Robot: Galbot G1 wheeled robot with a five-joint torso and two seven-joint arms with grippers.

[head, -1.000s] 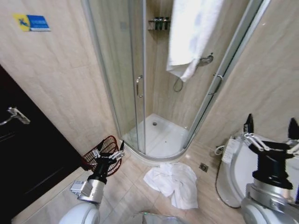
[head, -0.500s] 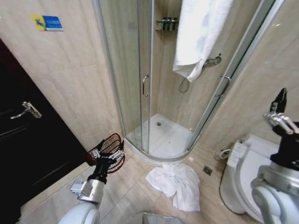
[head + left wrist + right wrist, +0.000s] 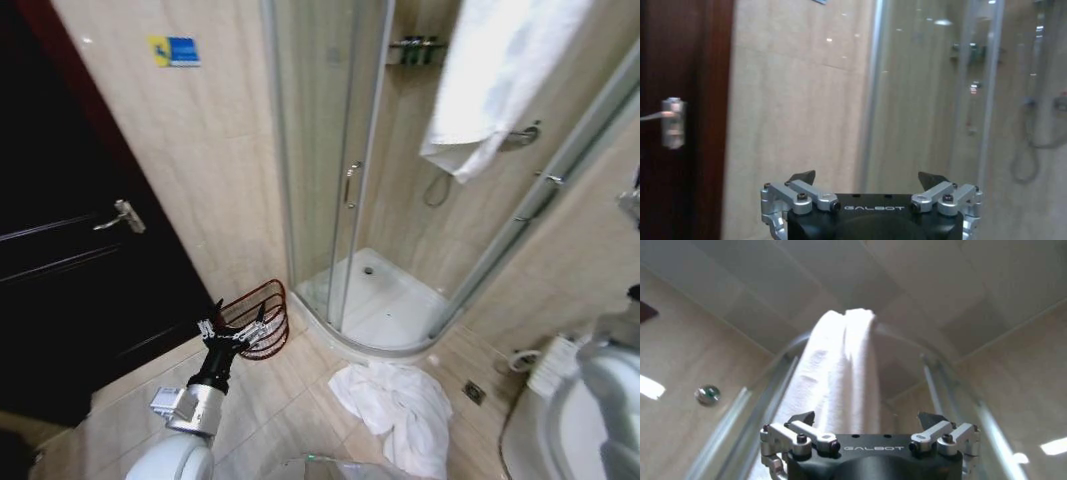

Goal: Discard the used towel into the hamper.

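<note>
From the head view, you are in a bathroom and the towel lies crumpled on the shiny floor tiles, soft, white and lumpy. The hamper is a small dark-red wire basket with thin bars, and it sits by the wall near the shower step. Your left gripper is held up right in front of the hamper, with the towel well off to its right side and lower down. Its jaws are spread apart and hold nothing. I think the step in hand is getting to the towel, so go for a thick fold in the middle of the heap, since a thin edge may slip out. The tiles look smooth, so push down softly and pinch up

From the left wrist view, the left gripper looks at a flat tan wall, a dark door with a metal handle and the glass shower door. Its two dark tips stand wide apart and empty

From the right wrist view, the right gripper points up high, jaws spread wide and empty. A second white towel hangs over the curved shower rail just past the tips. It looks thick and fluffy. Leave that one alone, I think, as the used one is on the floor
</note>
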